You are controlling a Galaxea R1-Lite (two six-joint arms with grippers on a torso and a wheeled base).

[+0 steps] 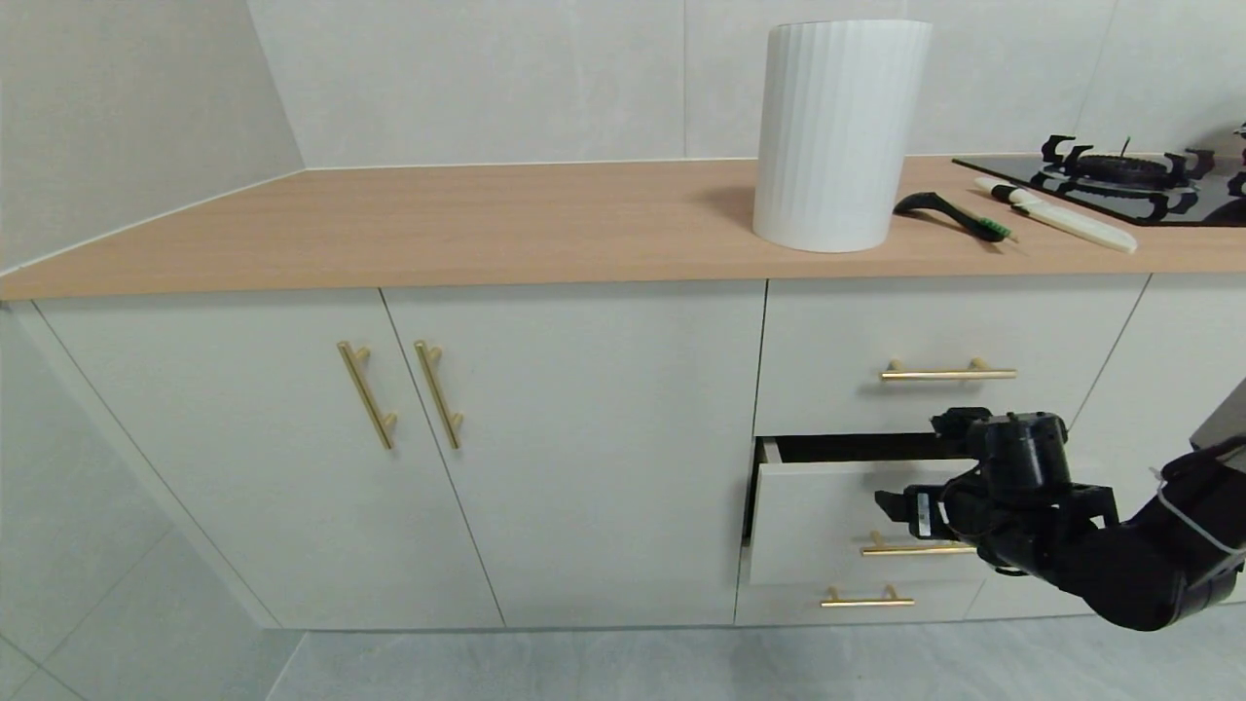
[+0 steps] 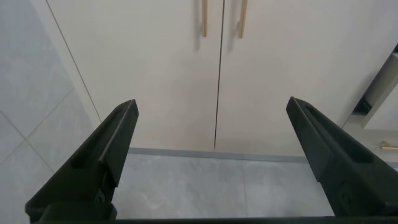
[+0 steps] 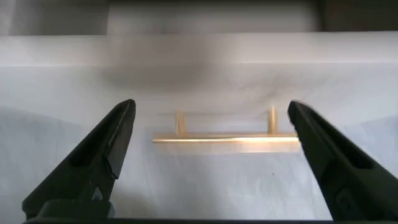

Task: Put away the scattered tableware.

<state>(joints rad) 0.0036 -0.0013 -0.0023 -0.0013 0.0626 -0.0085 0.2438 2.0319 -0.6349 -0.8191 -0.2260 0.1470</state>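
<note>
The knife (image 1: 1056, 216) and black utensil (image 1: 952, 214) lie on the counter (image 1: 487, 224) at 2 o'clock. We judge them light, stiff and slick; grasp each by its handle. The left gripper (image 2: 211, 106) and right gripper (image 3: 211, 112) are released, the right facing the drawer pull (image 3: 227, 141).

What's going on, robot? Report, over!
Right hand open, facing the gold handle of the part-open drawer. Left hand open, low before cupboard doors. Knife and black-handled tool lie on the counter. Nothing blocks the drawer.
</note>
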